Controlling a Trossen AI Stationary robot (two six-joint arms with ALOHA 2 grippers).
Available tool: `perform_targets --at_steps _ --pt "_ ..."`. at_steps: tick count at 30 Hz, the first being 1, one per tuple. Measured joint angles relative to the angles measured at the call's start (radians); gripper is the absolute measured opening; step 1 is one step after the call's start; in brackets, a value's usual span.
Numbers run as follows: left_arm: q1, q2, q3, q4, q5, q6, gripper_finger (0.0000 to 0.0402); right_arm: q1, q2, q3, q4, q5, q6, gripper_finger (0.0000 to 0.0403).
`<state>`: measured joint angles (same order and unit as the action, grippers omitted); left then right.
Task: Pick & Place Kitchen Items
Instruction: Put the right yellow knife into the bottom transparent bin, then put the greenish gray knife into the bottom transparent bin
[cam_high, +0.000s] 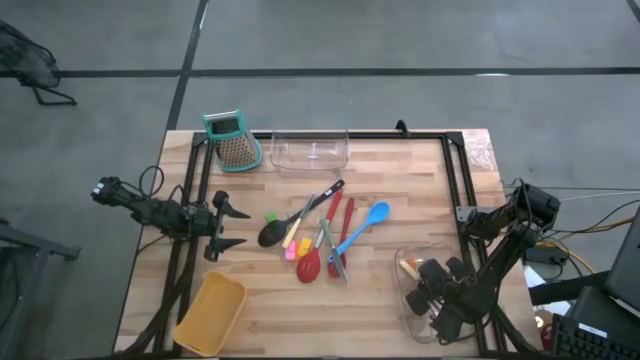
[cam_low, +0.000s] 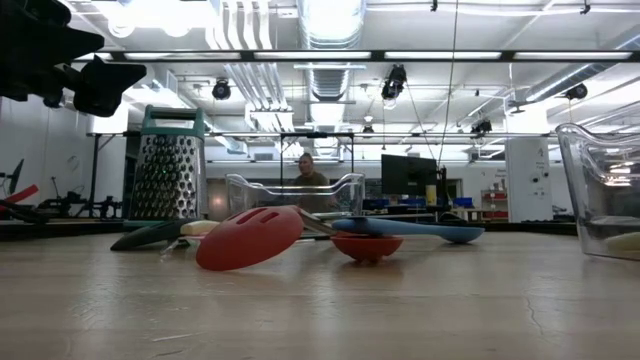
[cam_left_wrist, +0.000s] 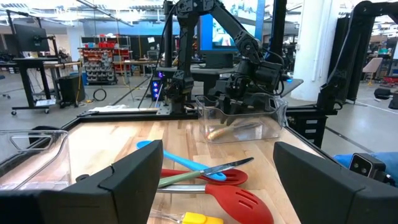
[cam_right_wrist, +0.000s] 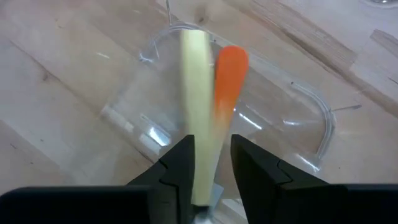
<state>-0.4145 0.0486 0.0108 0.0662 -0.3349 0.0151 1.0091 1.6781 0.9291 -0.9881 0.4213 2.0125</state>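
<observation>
Cream tool (cam_right_wrist: 208, 118): blurred, hanging between the fingers of the right gripper (cam_right_wrist: 211, 163) directly over the clear bin (cam_high: 425, 295) at the near right corner of the table (cam_high: 400, 200). Fingers slightly parted around the handle; cannot tell whether they grip it or have let go. A pale piece with an orange end lies inside that bin.

Remaining utensils heaped at mid-table: black ladle (cam_high: 285, 225), blue spoon (cam_high: 365, 225), red spatula (cam_high: 312, 262), red spoon (cam_high: 343, 235), a yellow-handled tool (cam_high: 293, 238), small green piece (cam_high: 271, 215).

Second clear bin (cam_high: 310, 152) at the far edge, nothing seen in it. Tan bin (cam_high: 212, 312) at the near left corner, nothing seen in it. Teal-topped grater (cam_high: 232, 140) upright just left of the far clear bin.

Left gripper (cam_high: 222, 228) above the table's left edge, fingers spread wide, holding nothing.

No legible writing or labels.
</observation>
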Motion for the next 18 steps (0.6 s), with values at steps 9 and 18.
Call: perform_targets --at_steps 9,18 --pt "0.0 0.0 0.0 0.0 0.0 0.0 0.0312 -0.029 -0.06 0.069 -0.097 -0.003 -0.05 0.0142" --pt "0.0 0.0 0.0 0.0 0.0 0.0 0.0312 -0.109 -0.103 0.239 -0.279 0.088 -0.239 0.0156"
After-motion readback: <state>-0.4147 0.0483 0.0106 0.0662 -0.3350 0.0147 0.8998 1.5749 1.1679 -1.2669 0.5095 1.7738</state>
